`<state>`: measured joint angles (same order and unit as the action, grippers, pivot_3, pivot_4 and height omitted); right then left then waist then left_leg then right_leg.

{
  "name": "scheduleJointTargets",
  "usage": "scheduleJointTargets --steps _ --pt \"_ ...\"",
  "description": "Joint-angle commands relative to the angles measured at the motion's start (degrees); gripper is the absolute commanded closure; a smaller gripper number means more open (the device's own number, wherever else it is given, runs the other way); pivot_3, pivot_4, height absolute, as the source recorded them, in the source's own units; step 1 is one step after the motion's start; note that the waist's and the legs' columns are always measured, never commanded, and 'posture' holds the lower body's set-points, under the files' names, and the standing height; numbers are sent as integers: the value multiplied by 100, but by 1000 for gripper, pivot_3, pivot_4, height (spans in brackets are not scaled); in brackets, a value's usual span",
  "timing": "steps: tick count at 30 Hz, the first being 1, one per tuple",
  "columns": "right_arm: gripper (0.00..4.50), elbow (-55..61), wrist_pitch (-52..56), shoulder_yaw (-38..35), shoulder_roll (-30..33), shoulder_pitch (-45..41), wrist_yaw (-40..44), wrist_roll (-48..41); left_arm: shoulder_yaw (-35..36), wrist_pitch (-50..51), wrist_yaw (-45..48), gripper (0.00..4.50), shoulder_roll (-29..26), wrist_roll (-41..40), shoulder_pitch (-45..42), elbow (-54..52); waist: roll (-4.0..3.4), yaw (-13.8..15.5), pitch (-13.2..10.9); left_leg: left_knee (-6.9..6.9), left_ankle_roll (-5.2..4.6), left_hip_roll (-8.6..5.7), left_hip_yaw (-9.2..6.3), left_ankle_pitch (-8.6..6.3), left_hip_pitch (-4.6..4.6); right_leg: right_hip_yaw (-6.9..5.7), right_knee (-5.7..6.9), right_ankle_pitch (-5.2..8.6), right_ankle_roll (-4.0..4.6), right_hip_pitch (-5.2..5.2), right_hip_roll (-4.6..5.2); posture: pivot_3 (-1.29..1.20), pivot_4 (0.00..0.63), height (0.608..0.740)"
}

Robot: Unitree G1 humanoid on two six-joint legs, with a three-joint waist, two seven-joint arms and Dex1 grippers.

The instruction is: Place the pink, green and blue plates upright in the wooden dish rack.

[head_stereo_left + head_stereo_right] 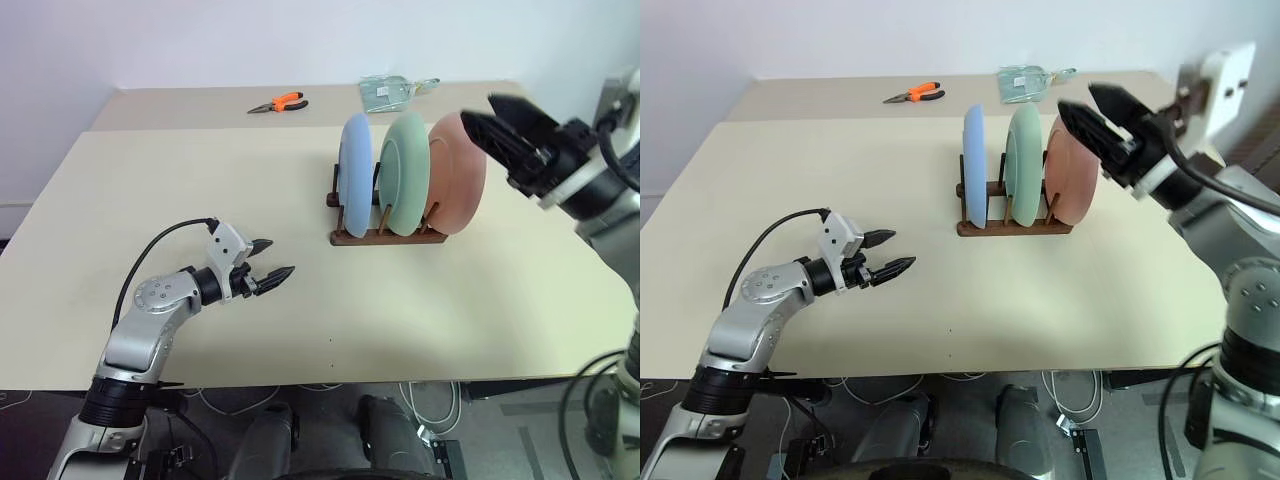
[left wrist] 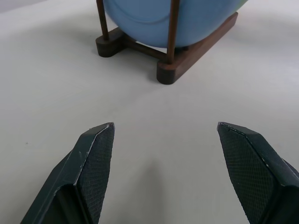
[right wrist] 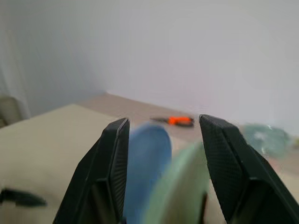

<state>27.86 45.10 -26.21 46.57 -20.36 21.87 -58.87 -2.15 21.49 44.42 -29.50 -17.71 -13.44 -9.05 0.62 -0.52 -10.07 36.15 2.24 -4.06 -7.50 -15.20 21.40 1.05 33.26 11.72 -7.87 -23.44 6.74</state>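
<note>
The blue plate (image 1: 355, 185), the green plate (image 1: 408, 185) and the pink plate (image 1: 458, 170) stand upright side by side in the wooden dish rack (image 1: 385, 237), right of the table's middle. My right gripper (image 1: 478, 108) hovers open just above and to the right of the pink plate's upper rim, with nothing between its fingers. In the right wrist view the blue plate (image 3: 147, 163) and green plate (image 3: 177, 191) lie beyond its fingers. My left gripper (image 1: 280, 257) stands open and empty low over the table, left of the rack, pointing at the rack's end (image 2: 187, 60) and the blue plate (image 2: 163, 11).
Orange-handled pliers (image 1: 280, 102) and a clear plastic packet (image 1: 390, 92) lie on the far table behind the rack. The beige table (image 1: 200, 180) stretches bare to the left and front of the rack. Cables hang below its front edge.
</note>
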Motion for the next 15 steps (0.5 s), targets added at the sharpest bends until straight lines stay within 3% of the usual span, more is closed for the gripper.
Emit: scheduleJointTargets --steps 1,3,4,9,15 --pt "1227 -19 23 -920 387 1575 788 514 487 -197 -64 882 -271 20 73 148 15 70 7 -2 0 0 -3 0 2 -2 -1 1 0 0 0 0 150 740" --pt "262 -158 -373 -882 488 2208 1051 1105 550 -242 -54 882 -392 55 105 189 3 81 1 -1 -3 -2 3 -2 3 2 -1 -5 8 -3 0 0 150 740" --pt "27 -257 -678 -734 504 2450 1112 1535 609 -292 -29 882 -468 62 129 246 -3 81 0 1 -4 -3 18 -2 2 11 -1 -5 7 -6 4 0 150 740" --pt "27 -947 -1732 -50 411 2706 1261 2922 728 -455 -54 882 -602 142 261 369 -2 59 1 7 -2 2 34 -3 -6 18 -1 -1 2 -3 4 0 150 740" --pt "27 -1665 -2389 536 260 2290 1546 3509 717 -289 -323 882 -498 106 358 58 1 98 -2 4 -2 1 30 -3 0 17 -6 -3 5 -7 5 0 150 740"
